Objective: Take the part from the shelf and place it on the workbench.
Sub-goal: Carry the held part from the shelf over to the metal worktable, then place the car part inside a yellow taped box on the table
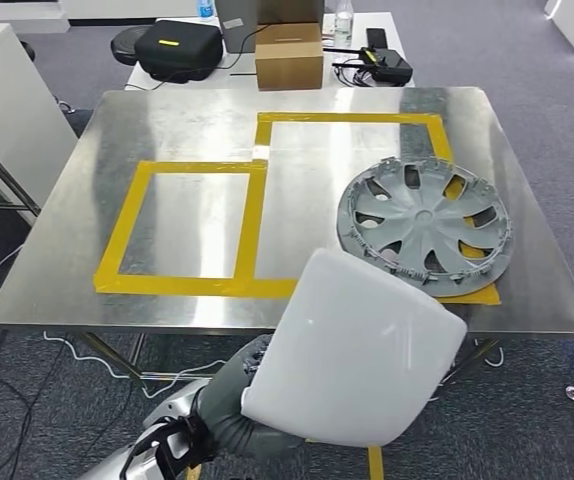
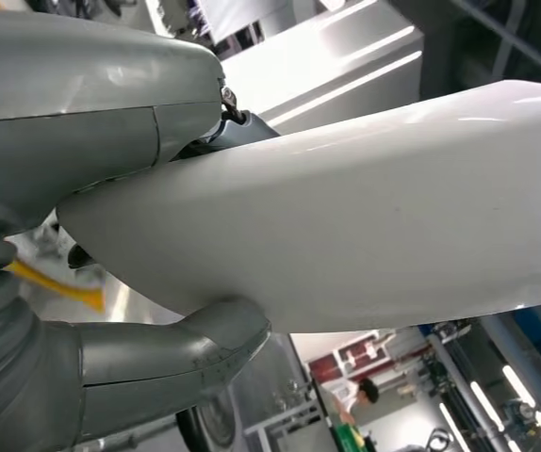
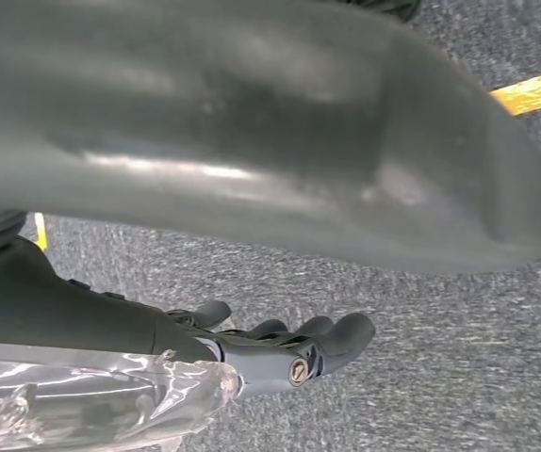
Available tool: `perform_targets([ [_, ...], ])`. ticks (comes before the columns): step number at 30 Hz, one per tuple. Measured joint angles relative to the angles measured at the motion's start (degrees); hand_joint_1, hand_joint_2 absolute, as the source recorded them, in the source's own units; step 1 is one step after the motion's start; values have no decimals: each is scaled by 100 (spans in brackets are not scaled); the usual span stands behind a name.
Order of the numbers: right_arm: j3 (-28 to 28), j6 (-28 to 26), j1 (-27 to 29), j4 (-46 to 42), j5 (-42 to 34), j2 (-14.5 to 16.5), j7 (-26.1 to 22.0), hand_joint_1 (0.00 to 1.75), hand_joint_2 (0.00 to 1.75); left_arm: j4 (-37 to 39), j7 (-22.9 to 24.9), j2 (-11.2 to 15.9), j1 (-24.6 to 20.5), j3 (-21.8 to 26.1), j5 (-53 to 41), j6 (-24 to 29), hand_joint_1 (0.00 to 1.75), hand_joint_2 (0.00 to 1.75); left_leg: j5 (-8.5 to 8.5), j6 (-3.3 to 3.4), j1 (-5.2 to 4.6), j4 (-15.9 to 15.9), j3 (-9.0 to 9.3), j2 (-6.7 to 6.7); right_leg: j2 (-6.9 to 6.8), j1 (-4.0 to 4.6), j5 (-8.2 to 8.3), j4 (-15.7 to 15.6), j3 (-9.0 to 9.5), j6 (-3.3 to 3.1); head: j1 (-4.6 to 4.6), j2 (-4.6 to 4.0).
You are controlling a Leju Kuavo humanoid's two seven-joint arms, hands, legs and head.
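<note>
We see the left hand (image 1: 248, 395) holding a white panel (image 1: 356, 350) at six o'clock in the head view, just off the near edge of the table (image 1: 193, 225). The left wrist view adds the grip: thumb (image 2: 182, 353) under the panel, fingers (image 2: 97, 104) over it, pinching it flat. The right hand (image 3: 274, 353) hangs over grey carpet, fingers pressed together and extended, holding nothing. A grey hubcap (image 1: 424, 222) lies at three o'clock (overlapping the yellow tape squares (image 1: 193, 225)); the left square is bare.
</note>
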Motion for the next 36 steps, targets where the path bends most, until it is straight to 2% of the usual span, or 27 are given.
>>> perform_targets([
  [1, 0, -2, -2, 0, 8, -1, 11, 0, 0, -14, -27, 15, 10, 33, -26, 25, 175, 175, 282, 24, -3, -380, 103, 2, 7, 9, -48, 10, 51, 19, -3, 0],
  [2, 1, -7, -3, 0, 14, -1, 20, 0, 0, -31, -52, 29, 24, 65, -62, 52, 175, 175, 456, 44, -5, -653, 184, 5, 13, 18, -94, 16, 80, 43, -6, 1],
  [3, 1, -10, -2, 0, 20, -2, 26, 0, 0, -52, -75, 45, 43, 104, -104, 78, 175, 175, 556, 62, -9, -823, 235, 6, 18, 27, -144, 17, 93, 75, -10, 1],
  [6, 1, -13, -6, 0, 37, -8, 29, 0, 0, -131, -140, 96, 99, 220, -312, 183, 175, 175, 633, 135, 2, -874, 278, 5, 16, 34, -263, 19, 134, 180, -16, 1],
  [7, 1, -11, -8, 0, 43, -10, 26, 0, 0, -157, -159, 115, 108, 257, -393, 227, 175, 175, 649, 171, 16, -883, 303, 7, 9, 33, -332, 104, 120, 212, -6, 1],
  [8, 1, -10, -10, -1, 49, -15, 22, 0, 0, -177, -175, 132, 116, 290, -461, 262, 175, 175, 647, 204, 31, -892, 330, 9, 2, 30, -454, 302, 40, 243, 2, 1],
  [9, 1, -9, -8, -1, 52, -20, 19, 0, 0, -191, -189, 149, 124, 317, -506, 286, 175, 175, 632, 230, 38, -896, 351, 10, -4, 24, -615, 617, -118, 268, 10, 1],
  [11, 1, -7, -5, -1, 58, -28, 16, 0, 0, -202, -208, 181, 152, 356, -591, 332, 175, 175, 588, 259, 38, -894, 372, 9, -7, 19, -915, 1354, -559, 303, 21, 0],
  [12, 1, -1, -2, -1, 63, -28, 12, 0, 0, -202, -210, 199, 171, 375, -669, 373, 175, 175, 565, 261, 38, -892, 385, 4, -7, 18, -933, 1572, -730, 310, 21, 1],
  [13, 1, 6, -2, 0, 71, -30, 4, 0, 0, -202, -206, 218, 187, 399, -781, 435, 175, 175, 541, 259, 37, -891, 406, -2, -7, 17, -842, 1604, -812, 312, 22, 1],
  [14, 3, 16, -2, 0, 86, -33, -7, 0, 0, -202, -185, 243, 196, 431, -939, 530, 175, 175, 513, 251, 38, -890, 441, -7, -7, 15, -629, 1406, -784, 308, 22, 1],
  [16, 16, 42, -8, 0, 126, -47, -33, 0, 0, -185, -85, 317, 193, 529, -1373, 800, 175, 175, 450, 211, 30, -888, 530, -14, -8, 15, -121, 629, -499, 294, 21, 1],
  [17, 28, 55, -12, 0, 149, -54, -45, 0, 0, -158, -10, 370, 179, 594, -1639, 965, 175, 175, 423, 184, 20, -885, 563, -17, -6, 17, 47, 299, -361, 268, 19, 1],
  [18, 41, 66, -14, 0, 170, -60, -54, 0, 0, -112, 71, 428, 158, 666, -1921, 1135, 175, 175, 407, 157, 10, -885, 582, -19, -3, 22, 117, 115, -280, 239, 15, 1],
  [21, 76, 89, -14, 0, 233, -74, -70, 0, 0, 137, 301, 615, 76, 929, -2698, 1602, 175, 175, 399, 72, 8, -917, 600, -22, 7, 29, 121, 52, -249, 121, 13, 1],
  [23, 93, 99, -19, 0, 254, -86, -80, 0, 0, 305, 379, 727, 22, 1106, -2956, 1788, 175, 175, 259, 0, 13, -738, 516, -19, 8, 4, 129, 27, -232, 49, -8, 0],
  [24, 101, 102, -22, 0, 257, -91, -83, 0, 0, 371, 392, 772, -2, 1171, -3004, 1829, 175, 175, 110, -32, 19, -475, 383, -18, 5, -7, 127, 18, -224, 23, -22, 0],
  [26, 121, 105, -26, 0, 259, -97, -86, 0, 0, 481, 401, 831, -28, 1251, -3044, 1857, 175, 175, -220, -71, 31, 284, -21, -16, -2, -8, 110, 17, -222, -8, -43, 0],
  [27, 131, 105, -26, 0, 260, -98, -86, 0, 0, 531, 404, 850, -28, 1271, -3054, 1858, 175, 175, -304, -79, 35, 583, -192, -16, -4, -8, 102, 18, -219, -15, -43, -1],
  [28, 137, 105, -25, 0, 262, -99, -86, 0, 0, 578, 415, 870, -25, 1291, -3075, 1864, 175, 175, -282, -81, 36, 713, -286, -16, -4, -7, 92, 18, -210, -17, -43, -1],
  [29, 140, 105, -25, 0, 265, -100, -86, 0, 0, 613, 448, 889, -26, 1307, -3118, 1880, 175, 175, -161, -77, 38, 650, -281, -15, -2, -8, 79, 19, -194, -13, -44, -1],
  [30, 142, 105, -24, 0, 269, -101, -86, 0, 0, 645, 519, 912, -31, 1322, -3212, 1912, 175, 175, 39, -71, 39, 399, -177, -15, 0, -10, 62, 19, -169, -3, -44, -1],
  [31, 144, 107, -24, 0, 282, -101, -85, 0, 0, 687, 642, 941, -42, 1343, -3378, 1973, 175, 175, 277, -65, 44, 26, -3, -10, 4, -10, 39, 19, -140, 15, -44, -1],
  [32, 148, 109, -26, 0, 298, -106, -85, 0, 0, 743, 784, 964, -66, 1363, -3573, 2049, 175, 175, 437, -64, 46, -334, 177, -6, 9, 0, 12, 26, -118, 41, -45, -1],
  [33, 157, 115, -31, 0, 319, -112, -83, 0, 0, 843, 942, 997, -99, 1395, -3805, 2143, 175, 175, 525, -46, 49, -626, 320, -6, 14, 11, -9, 32, -110, 70, -44, 0],
  [34, 167, 120, -35, 0, 343, -121, -79, 0, 0, 973, 1081, 1027, -136, 1435, -4019, 2245, 175, 175, 542, -24, 48, -798, 402, -5, 19, 24, -24, 31, -109, 98, -44, 1],
  [36, 186, 132, -41, 0, 380, -136, -71, 0, 0, 1318, 1290, 1100, -226, 1543, -4397, 2451, 175, 175, 493, 49, 49, -877, 430, -11, 24, 32, -37, 13, -109, 144, -41, 2],
])
